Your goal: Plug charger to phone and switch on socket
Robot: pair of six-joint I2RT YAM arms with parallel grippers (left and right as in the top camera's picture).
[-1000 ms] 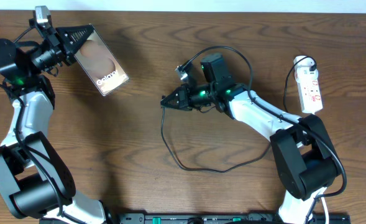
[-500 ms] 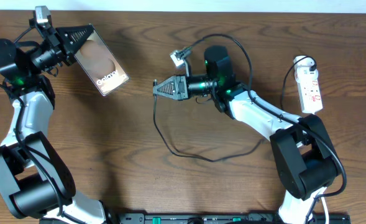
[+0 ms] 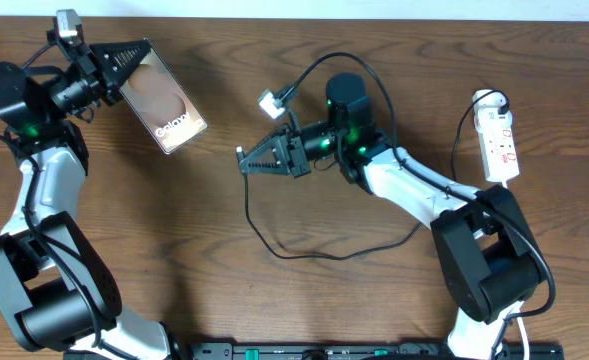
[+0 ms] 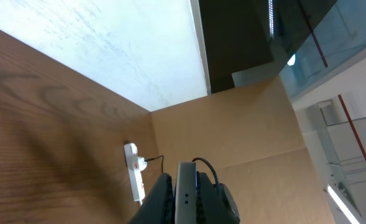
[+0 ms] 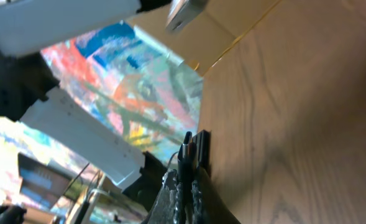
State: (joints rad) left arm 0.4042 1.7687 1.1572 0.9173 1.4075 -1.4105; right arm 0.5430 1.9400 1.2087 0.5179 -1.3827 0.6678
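My left gripper (image 3: 132, 56) is shut on the upper end of the phone (image 3: 166, 103), a brownish slab with white "Galaxy" lettering, held tilted at the far left. In the left wrist view the phone's thin edge (image 4: 186, 193) sits between the jaws (image 4: 186, 205). My right gripper (image 3: 244, 160) is shut on the charger's plug end and points left toward the phone, some way from it. The black cable (image 3: 304, 252) loops down and back behind the arm. In the right wrist view the plug tip (image 5: 192, 146) sticks out of the jaws (image 5: 189, 183). The white socket (image 3: 500, 140) lies at the far right.
The socket's black cord (image 3: 479, 105) curls beside the strip. The socket also shows in the left wrist view (image 4: 133, 179). The black cable loop covers the table's middle below the right arm. The wooden table (image 3: 174, 230) carries nothing else in view.
My right gripper has moved left toward the phone with the charger plug in it, and the cable loop has followed. The left arm and phone have not moved.
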